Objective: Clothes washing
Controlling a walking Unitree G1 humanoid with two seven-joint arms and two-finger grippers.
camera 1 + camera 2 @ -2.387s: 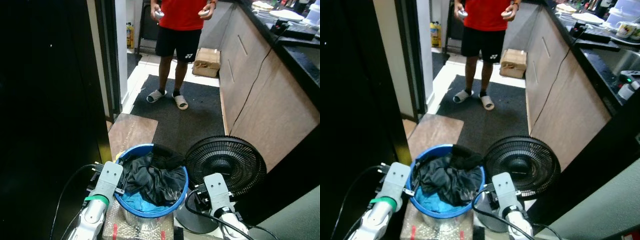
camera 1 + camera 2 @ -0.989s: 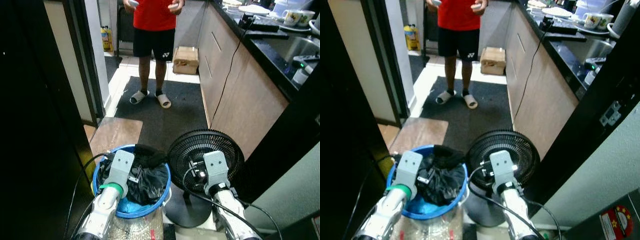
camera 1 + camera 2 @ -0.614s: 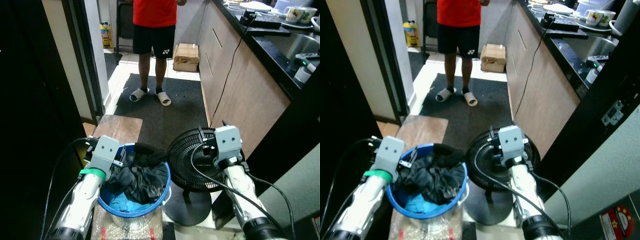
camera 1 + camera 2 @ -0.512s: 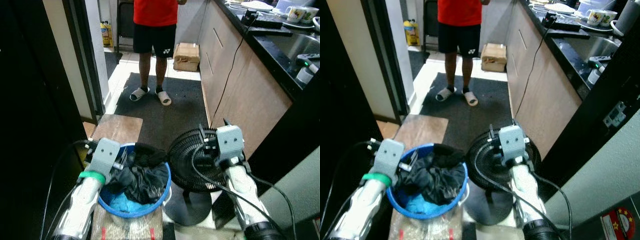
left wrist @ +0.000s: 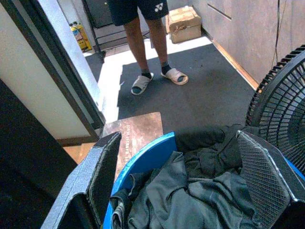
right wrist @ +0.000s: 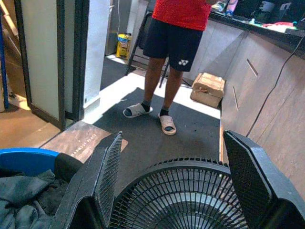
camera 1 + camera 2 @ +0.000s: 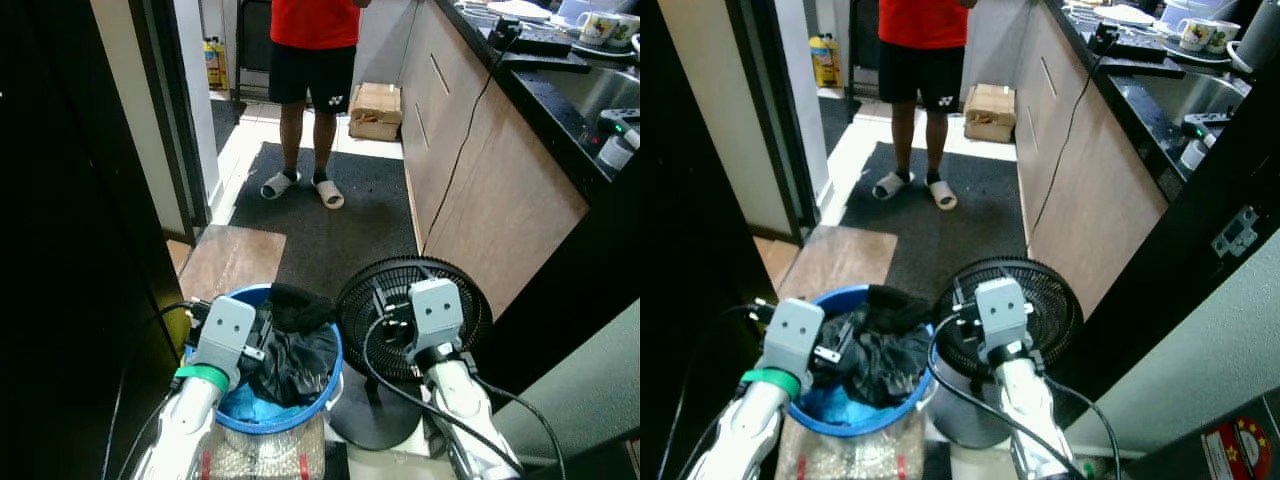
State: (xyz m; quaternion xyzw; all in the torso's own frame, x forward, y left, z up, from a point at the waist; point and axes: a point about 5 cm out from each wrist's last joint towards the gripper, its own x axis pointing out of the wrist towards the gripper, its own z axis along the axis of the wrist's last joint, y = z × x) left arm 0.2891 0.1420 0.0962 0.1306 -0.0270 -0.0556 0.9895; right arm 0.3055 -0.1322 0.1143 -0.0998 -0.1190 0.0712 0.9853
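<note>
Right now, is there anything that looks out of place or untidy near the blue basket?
A dark garment is heaped up and hangs over the far rim of the blue basket. A black fan stands on the floor touching or nearly touching the basket. A cardboard box sits on the floor beyond the mat.

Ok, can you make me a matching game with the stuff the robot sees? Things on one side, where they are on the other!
Things:
1. dark clothes
2. black fan
3. cardboard box
4. white mugs

Places:
A. up on the dark counter
B. on the floor by the cabinets, beyond the person's feet
C. heaped in the blue basket
D. standing right of the basket, in front of the right tool

Pairs: 1-C, 2-D, 3-B, 4-A
</note>
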